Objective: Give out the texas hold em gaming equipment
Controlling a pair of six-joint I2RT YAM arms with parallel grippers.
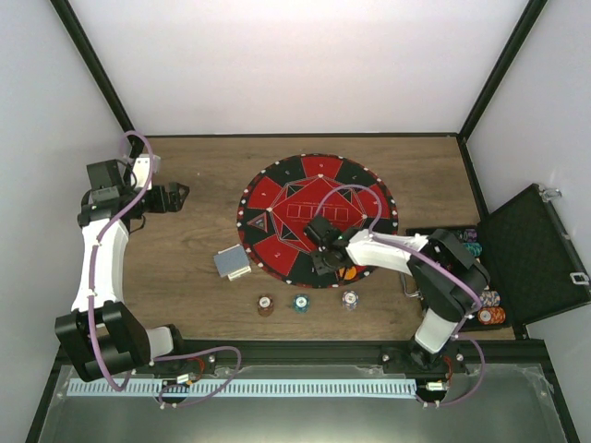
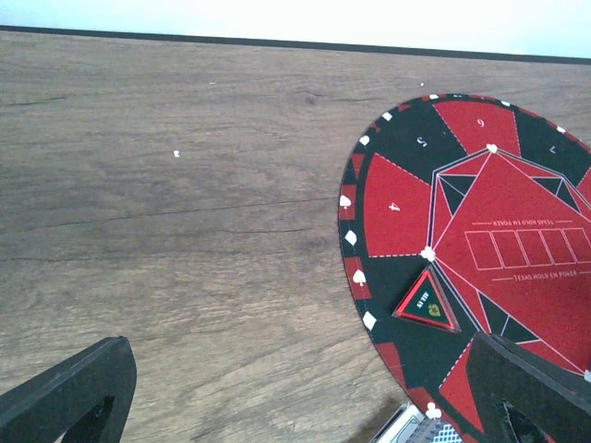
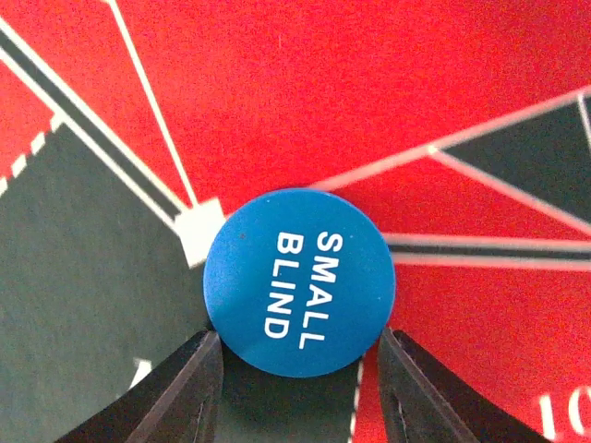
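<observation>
Enclosure with plain white panels: back wall [image 1: 295, 65], left wall [image 1: 37, 138], right wall [image 1: 554, 111]; no window in view. Two black frame posts [image 1: 92, 65] slant up from the far corners of the counter [image 1: 212, 166]; a thin black rail [image 1: 295, 135] runs along the far edge. Counter top is brown wood-grain laminate, grain running left to right, matte; the left wrist view shows darker streaks and a few pale specks. Along the near edge sits a black bar [image 1: 305, 346]; in front of it a white perforated strip [image 1: 277, 388] on a grey metal sheet [image 1: 277, 420]. Light is even and diffuse; shadows soft; back wall brightest.
</observation>
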